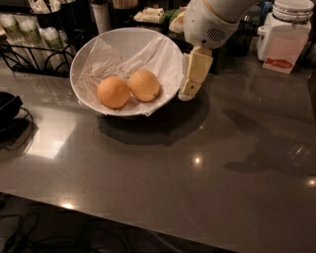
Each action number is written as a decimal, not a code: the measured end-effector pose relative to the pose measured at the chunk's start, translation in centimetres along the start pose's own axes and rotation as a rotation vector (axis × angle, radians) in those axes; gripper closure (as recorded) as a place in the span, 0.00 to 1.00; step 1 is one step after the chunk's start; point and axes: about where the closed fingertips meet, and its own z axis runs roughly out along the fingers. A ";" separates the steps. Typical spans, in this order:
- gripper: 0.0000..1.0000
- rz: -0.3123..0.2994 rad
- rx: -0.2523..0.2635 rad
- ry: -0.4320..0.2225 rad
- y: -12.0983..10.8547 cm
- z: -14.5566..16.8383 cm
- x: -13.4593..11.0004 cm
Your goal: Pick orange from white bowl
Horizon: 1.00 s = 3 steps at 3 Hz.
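The white bowl (78, 63), wide and lined with crinkled white paper, sits tilted on the grey counter at the back left. Two round fruits lie in it side by side. The right one is the orange (144, 85), with paler, yellowish skin. The left fruit (113, 92) is a deeper orange colour. My gripper (188, 91) hangs from the white arm just outside the bowl's right rim. It points down and is close to or touching the rim, a short way right of the orange. It holds nothing that I can see.
A black wire rack with cups (29, 42) stands at the back left. A black object with cables (7, 106) sits at the left edge. A lidded jar with a red-and-white label (286, 39) stands at the back right. More containers (150, 15) line the back.
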 end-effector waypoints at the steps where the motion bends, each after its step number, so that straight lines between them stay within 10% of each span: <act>1: 0.00 0.008 0.000 -0.034 -0.5 1.1 -0.6; 3: 0.00 0.008 -0.028 -0.104 -2.5 4.5 -2.7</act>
